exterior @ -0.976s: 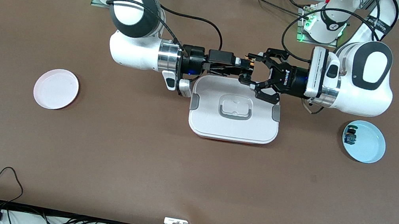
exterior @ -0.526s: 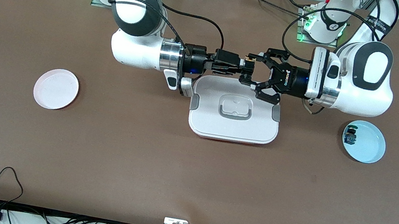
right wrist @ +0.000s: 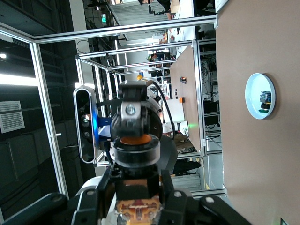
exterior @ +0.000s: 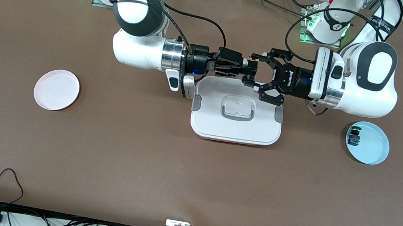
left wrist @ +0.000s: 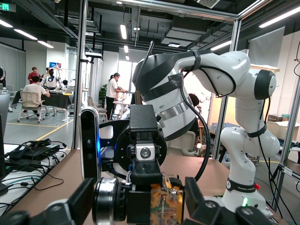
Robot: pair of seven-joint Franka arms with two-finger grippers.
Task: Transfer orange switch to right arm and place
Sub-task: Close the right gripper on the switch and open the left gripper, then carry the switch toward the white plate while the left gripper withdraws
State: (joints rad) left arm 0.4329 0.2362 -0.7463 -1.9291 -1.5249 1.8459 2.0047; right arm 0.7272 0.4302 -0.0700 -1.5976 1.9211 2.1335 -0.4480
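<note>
While the right claw (exterior: 248,64) and the left claw (exterior: 257,70) meet tip to tip over the white lidded box (exterior: 237,114), the orange switch (exterior: 250,59) sits clamped in the right claw, with the left claw's fingers spread apart around it. At the box's three o'clock a blue plate (exterior: 367,142) on the brown surface (exterior: 191,176) holds a blue-green switch (exterior: 353,137); at nine o'clock lies a pink plate (exterior: 57,89).

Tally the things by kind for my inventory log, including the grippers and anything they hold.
Plates: 2, pink plate and blue plate
Switches: 2, orange switch between the grippers, blue-green switch on the blue plate
White lidded box: 1
Grippers: 2, left gripper and right gripper, both over the box's edge nearest the bases
Total: 7
</note>
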